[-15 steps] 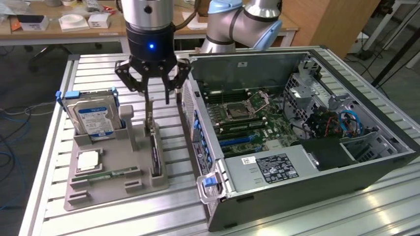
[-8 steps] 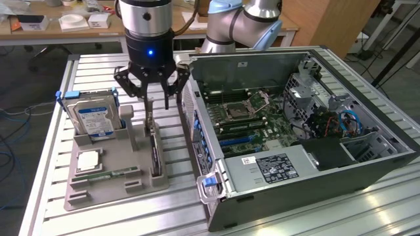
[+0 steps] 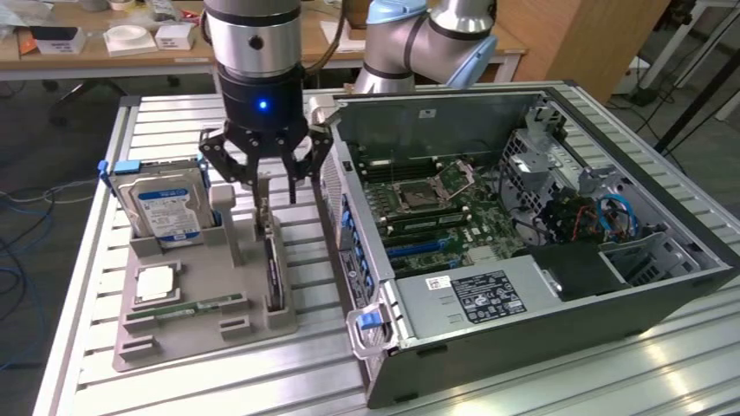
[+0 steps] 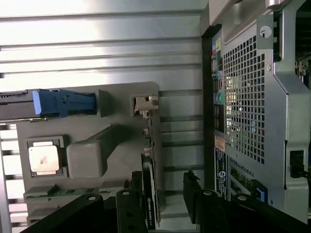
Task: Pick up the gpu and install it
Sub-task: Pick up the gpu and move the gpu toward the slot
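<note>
The gpu stands on edge in a slot of the grey holder just beside the open computer case, presumably so that my gripper, fingers spread either side of its top edge without clamping, can take it from above; its lower edge is hidden in the slot.
</note>
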Robot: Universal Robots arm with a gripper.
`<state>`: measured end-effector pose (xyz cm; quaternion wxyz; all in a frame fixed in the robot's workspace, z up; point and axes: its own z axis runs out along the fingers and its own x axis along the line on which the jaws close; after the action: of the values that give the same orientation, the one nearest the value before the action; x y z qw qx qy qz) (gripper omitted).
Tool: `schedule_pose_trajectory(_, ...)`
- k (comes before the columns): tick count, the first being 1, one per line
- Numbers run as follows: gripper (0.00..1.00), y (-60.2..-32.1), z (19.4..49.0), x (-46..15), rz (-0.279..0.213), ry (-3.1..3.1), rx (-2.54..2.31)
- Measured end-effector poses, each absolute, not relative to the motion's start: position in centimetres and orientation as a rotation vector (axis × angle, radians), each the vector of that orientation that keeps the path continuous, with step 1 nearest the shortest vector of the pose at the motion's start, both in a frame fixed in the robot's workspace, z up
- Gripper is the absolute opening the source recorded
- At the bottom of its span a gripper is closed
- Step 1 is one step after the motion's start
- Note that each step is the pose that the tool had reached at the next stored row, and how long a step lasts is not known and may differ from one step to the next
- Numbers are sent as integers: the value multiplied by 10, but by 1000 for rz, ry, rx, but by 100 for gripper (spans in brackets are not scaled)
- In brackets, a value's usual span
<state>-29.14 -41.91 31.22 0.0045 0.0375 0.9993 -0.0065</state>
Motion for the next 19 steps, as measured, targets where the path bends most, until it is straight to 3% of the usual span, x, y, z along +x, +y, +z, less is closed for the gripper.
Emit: schedule_pose_trajectory(19, 47, -433, 291, -297, -90, 3128, 117)
